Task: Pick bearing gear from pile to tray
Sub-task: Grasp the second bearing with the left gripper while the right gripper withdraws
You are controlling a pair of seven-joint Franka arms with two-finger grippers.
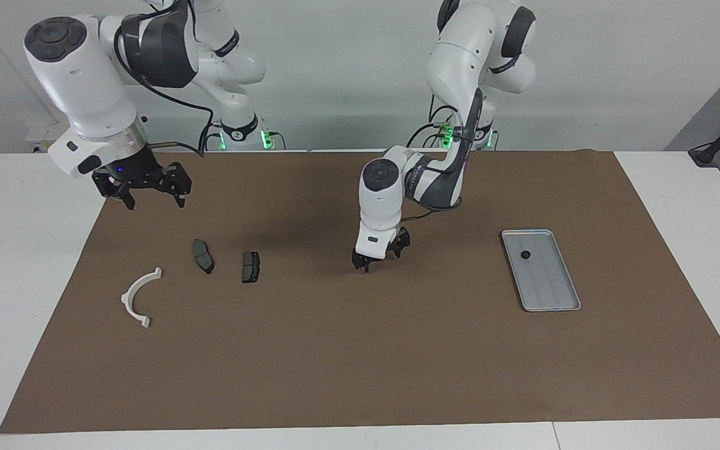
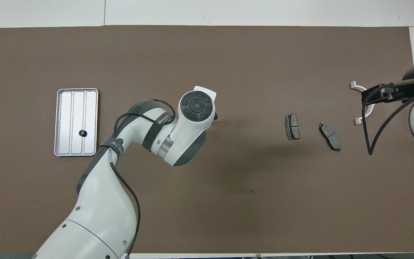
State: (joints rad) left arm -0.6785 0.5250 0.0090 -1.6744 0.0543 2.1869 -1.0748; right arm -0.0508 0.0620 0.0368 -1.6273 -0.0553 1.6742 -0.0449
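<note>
The silver tray [image 1: 550,294] lies toward the left arm's end of the brown mat, with one small black gear [image 1: 525,254] in it. The pile lies toward the right arm's end: a white semicircular bracket [image 1: 140,297] and two dark brake-pad plates [image 1: 203,255] [image 1: 250,266]. My left gripper [image 1: 369,264] is down at the mat's middle, where a second black gear lay a second ago. That gear is hidden in both views; in the overhead view the left wrist [image 2: 196,107] covers the spot. My right gripper [image 1: 143,190] is open and empty, raised over the mat's edge near the pile.
The brown mat [image 1: 360,362] covers most of the white table. In the overhead view the tray [image 2: 63,144] and its gear [image 2: 82,133] show plainly, as do the plates [image 2: 292,126] [image 2: 330,135]. The right gripper partly covers the bracket [image 2: 353,85].
</note>
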